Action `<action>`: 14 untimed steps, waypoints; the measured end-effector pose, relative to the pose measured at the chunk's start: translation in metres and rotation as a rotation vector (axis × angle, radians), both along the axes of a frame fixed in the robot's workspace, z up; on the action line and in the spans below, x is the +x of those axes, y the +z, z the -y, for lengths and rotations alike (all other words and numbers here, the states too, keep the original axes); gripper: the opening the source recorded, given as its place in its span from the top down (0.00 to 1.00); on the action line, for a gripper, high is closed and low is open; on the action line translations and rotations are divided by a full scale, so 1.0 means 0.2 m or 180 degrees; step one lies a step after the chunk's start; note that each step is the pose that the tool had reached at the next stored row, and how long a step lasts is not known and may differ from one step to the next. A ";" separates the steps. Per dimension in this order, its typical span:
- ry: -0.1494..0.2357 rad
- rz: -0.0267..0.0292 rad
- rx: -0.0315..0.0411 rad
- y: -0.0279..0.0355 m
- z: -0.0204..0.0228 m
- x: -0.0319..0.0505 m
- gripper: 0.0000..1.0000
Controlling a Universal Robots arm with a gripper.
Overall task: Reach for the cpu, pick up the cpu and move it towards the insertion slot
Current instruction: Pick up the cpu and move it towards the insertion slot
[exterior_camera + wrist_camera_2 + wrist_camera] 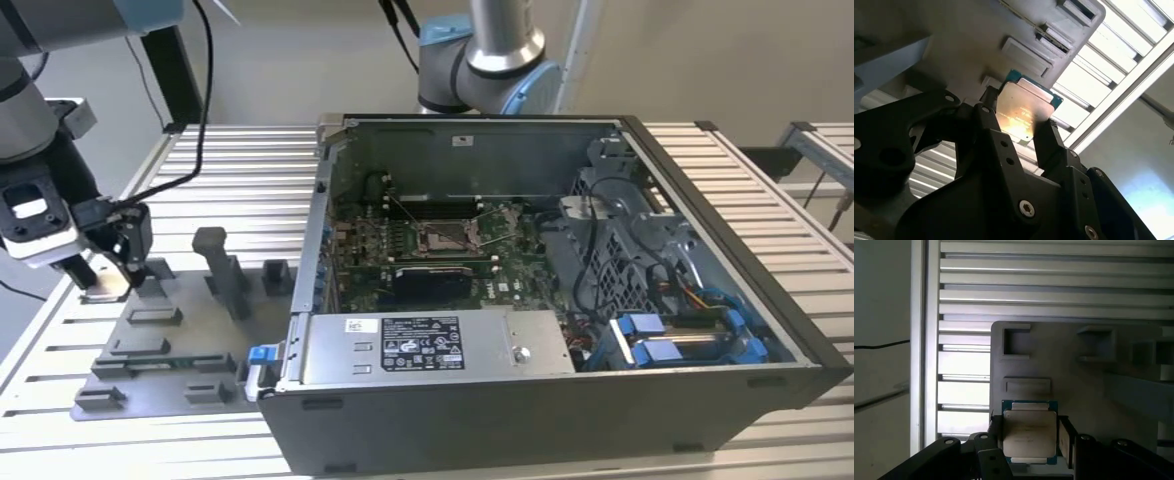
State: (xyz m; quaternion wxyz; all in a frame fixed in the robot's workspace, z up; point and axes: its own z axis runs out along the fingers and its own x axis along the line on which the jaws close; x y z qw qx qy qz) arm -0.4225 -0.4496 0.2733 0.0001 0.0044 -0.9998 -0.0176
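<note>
The cpu (pixel 1029 432) is a thin square chip with a pale metallic top and a teal rim. It sits between my black fingers (pixel 995 429) in both wrist views, just over the corner of the grey fixture plate (pixel 1079 390). My gripper (pixel 1021 127) is shut on the cpu (pixel 1026 110), one finger on each side edge. In the exterior view my gripper (pixel 104 280) hangs low at the far left end of the fixture plate (pixel 174 345). The insertion slot (pixel 447 235), a silver-framed socket with a dark centre, lies on the green board inside the open computer case, well to the exterior view's right.
The open computer case (pixel 561 400) has tall walls around the board. Upright grey fixture blocks (pixel 220 265) stand on the plate between my gripper and the case. A second robot arm's base (pixel 487 60) rises behind the case. The slatted metal table (pixel 227 160) runs under everything.
</note>
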 end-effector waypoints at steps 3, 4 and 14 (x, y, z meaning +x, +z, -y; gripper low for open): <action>0.0000 0.0000 0.0000 0.030 0.000 0.000 1.00; 0.0000 0.0000 0.0000 0.040 0.000 0.000 1.00; 0.0000 0.0000 0.0000 0.139 0.000 0.000 1.00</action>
